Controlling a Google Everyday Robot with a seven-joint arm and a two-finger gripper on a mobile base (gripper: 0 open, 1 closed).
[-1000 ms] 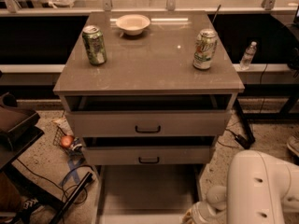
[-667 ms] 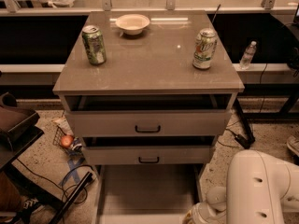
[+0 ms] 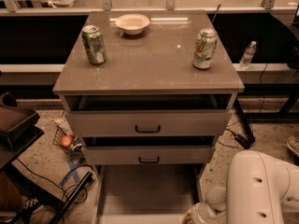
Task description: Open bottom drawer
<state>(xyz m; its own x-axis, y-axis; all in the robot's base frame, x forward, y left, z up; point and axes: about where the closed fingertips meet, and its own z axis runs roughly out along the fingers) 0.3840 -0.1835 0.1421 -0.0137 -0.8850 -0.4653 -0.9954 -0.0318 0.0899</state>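
Observation:
The bottom drawer (image 3: pixel 145 190) is pulled far out of the cabinet. Its plain grey inside shows, and its front lies at the lower edge of the view with the handle hidden. The middle drawer (image 3: pixel 148 156) and the top drawer (image 3: pixel 147 124), each with a black bar handle, stand slightly ajar above it. My white arm (image 3: pixel 261 185) comes in from the lower right. The gripper (image 3: pixel 195 216) is at the bottom edge, by the drawer's right front corner, mostly cut off.
On the cabinet top (image 3: pixel 149 64) stand a green can (image 3: pixel 94 45) at the left, a second can (image 3: pixel 204 48) at the right and a white bowl (image 3: pixel 132 24) at the back. Cables and clutter (image 3: pixel 67 141) lie on the floor at the left. A water bottle (image 3: pixel 248 55) stands at the right.

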